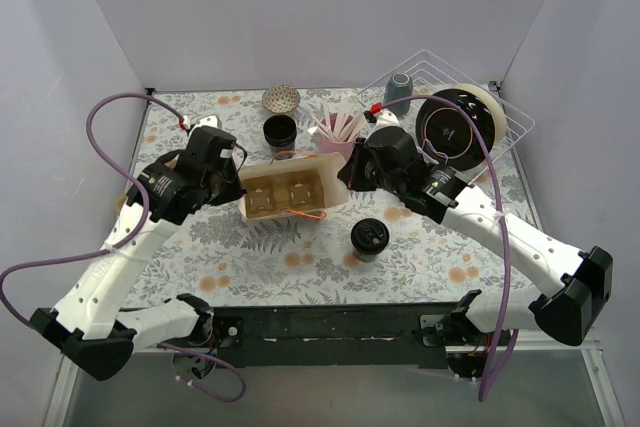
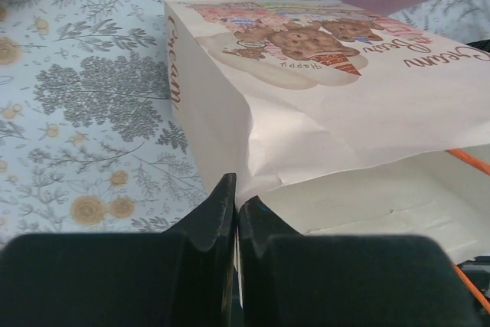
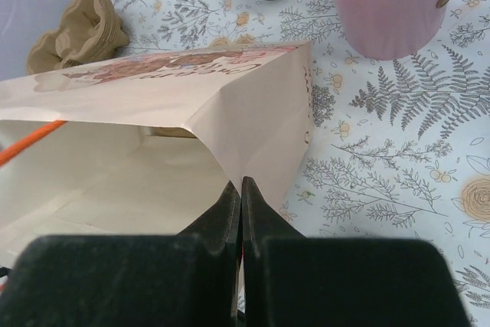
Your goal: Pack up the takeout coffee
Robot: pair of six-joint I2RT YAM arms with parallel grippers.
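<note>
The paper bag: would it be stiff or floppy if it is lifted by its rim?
Probably floppy: the paper bag is creased near where the left gripper and the right gripper pinch its rim. It is likely light, being thin paper. The brown cup carrier inside may stiffen its base a little.

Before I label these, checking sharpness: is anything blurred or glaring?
Top external: evenly lit, sharp, soft shadows. Left wrist: left gripper a dark blur up close, print on the paper bag readable. Right wrist: right gripper blurred likewise, bag in focus.
</note>
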